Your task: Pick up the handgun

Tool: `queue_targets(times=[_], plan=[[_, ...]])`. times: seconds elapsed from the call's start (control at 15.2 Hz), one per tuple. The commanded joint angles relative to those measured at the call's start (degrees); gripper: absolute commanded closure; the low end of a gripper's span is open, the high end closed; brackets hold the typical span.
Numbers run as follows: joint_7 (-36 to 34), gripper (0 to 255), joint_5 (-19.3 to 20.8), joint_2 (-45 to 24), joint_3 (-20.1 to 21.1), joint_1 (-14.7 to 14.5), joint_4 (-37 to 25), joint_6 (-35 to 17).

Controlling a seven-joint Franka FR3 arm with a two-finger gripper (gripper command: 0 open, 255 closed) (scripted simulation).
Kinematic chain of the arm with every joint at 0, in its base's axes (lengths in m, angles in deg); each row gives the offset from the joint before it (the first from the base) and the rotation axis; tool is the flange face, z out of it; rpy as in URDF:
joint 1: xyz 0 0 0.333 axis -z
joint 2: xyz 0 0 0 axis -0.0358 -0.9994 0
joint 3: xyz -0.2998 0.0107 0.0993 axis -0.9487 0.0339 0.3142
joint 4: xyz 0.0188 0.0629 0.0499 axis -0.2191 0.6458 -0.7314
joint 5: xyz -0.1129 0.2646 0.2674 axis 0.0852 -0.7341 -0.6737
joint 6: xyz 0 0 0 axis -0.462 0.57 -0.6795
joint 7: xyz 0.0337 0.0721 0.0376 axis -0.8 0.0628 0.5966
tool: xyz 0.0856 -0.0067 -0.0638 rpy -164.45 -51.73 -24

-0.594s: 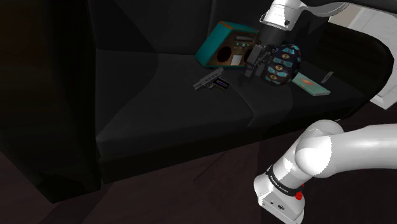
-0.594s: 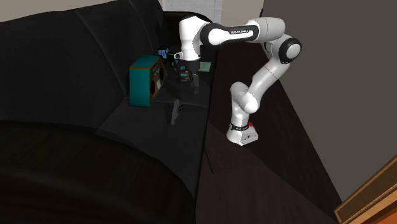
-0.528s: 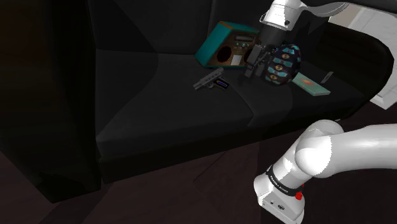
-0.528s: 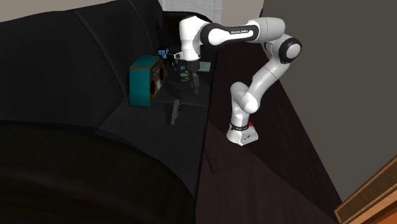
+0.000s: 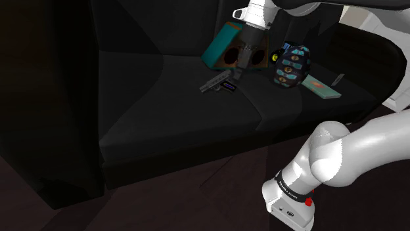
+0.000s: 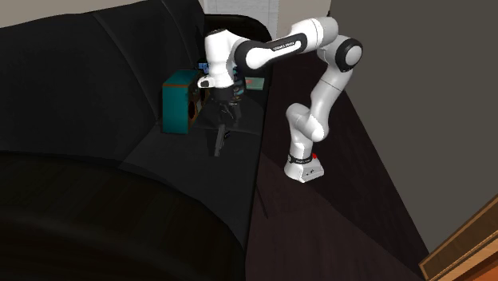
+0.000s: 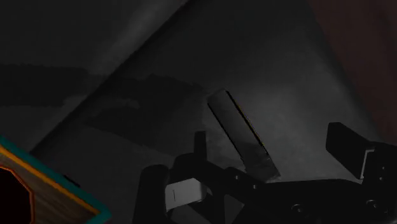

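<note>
Dark grey handgun (image 5: 217,84) flat on black sofa seat (image 5: 164,115), just beside black two-finger gripper (image 5: 236,74), fingers apart, not touching; dim room, dark floor (image 5: 164,203).

Wrist view: handgun (image 7: 238,130) near end is hidden behind the gripper (image 7: 268,135); teal box (image 7: 38,184) is cut by the frame edge. Shoulder view: arm (image 5: 253,33) covers much of the box face.
</note>
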Motion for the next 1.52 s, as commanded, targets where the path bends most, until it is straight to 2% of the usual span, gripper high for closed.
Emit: queue_targets(times=[0.0,0.26,0.86,0.92,1.45], plan=[[8.16,0,0.33,-3.52,-0.36,-2.94,-1.98,-2.16],[20.80,0,0.53,-7.94,-0.06,-7.66,-4.45,-5.28],[21.30,0,0.43,-8.30,-0.13,-7.60,1.07,-11.13],[21.28,255,0.42,-8.32,-0.12,-7.60,1.12,-11.20],[21.26,255,0.41,-8.39,-0.10,-7.62,1.02,-11.18]])
